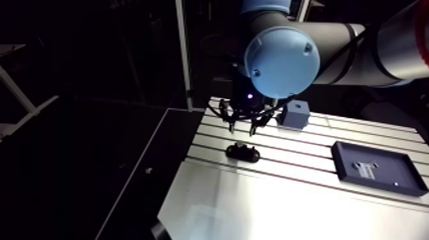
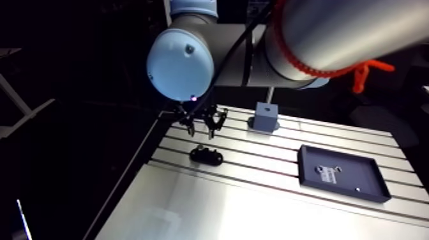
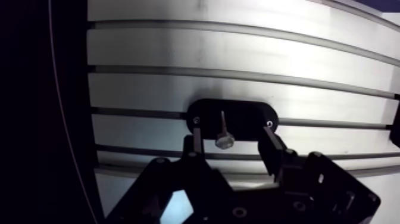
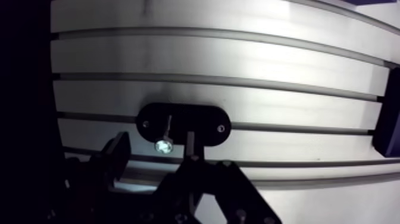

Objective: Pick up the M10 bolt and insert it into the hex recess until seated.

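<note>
One empty, wide-spread gripper over shiny hex bolt on black oval holder.

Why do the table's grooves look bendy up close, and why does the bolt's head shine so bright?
Wrist view: its wide-angle lens curves the table's straight grooves, and light glints off the bolt head. Arm view: a bright sheen on the near table, dark beyond.

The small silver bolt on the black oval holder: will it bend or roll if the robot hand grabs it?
The small silver bolt looks like shiny metal, so it is probably stiff, not bendy, and maybe slippery. Its thin round shank could roll if nudged off the black oval holder. The open hand straddles it.
</note>
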Available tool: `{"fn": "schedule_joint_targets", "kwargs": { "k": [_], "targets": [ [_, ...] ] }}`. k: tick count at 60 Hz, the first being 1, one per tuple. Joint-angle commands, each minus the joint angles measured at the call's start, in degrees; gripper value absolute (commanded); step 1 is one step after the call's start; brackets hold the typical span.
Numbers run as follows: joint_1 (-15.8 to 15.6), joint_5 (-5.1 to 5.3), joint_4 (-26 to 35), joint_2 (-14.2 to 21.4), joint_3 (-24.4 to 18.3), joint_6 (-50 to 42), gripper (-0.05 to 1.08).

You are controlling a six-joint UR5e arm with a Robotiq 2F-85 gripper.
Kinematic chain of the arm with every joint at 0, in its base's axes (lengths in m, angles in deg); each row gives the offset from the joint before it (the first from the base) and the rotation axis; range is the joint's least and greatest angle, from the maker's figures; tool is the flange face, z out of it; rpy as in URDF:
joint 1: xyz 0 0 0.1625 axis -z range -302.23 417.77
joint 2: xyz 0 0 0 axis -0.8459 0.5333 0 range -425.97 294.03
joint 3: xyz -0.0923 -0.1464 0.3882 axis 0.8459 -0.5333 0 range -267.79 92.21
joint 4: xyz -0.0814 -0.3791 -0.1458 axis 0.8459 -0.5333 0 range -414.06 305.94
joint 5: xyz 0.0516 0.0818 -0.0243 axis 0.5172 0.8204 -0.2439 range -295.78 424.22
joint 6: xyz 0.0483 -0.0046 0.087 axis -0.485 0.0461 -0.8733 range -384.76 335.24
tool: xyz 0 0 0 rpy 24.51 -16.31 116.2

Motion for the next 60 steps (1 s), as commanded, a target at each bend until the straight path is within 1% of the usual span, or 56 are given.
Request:
{"fn": "schedule_joint_targets", "kwargs": {
  "k": [1,44,53,60],
  "targets": [
    [-0.03,0.00,-1.55,-0.55,0.86,0.05,0.42],
    [-0.03,0.08,-2.38,-1.15,2.19,0.23,0.42],
    [0.06,0.01,-4.45,-1.61,2.63,0.31,0.42],
    [-0.02,0.00,-4.59,-1.61,2.72,0.41,0.42]
  ]
}}
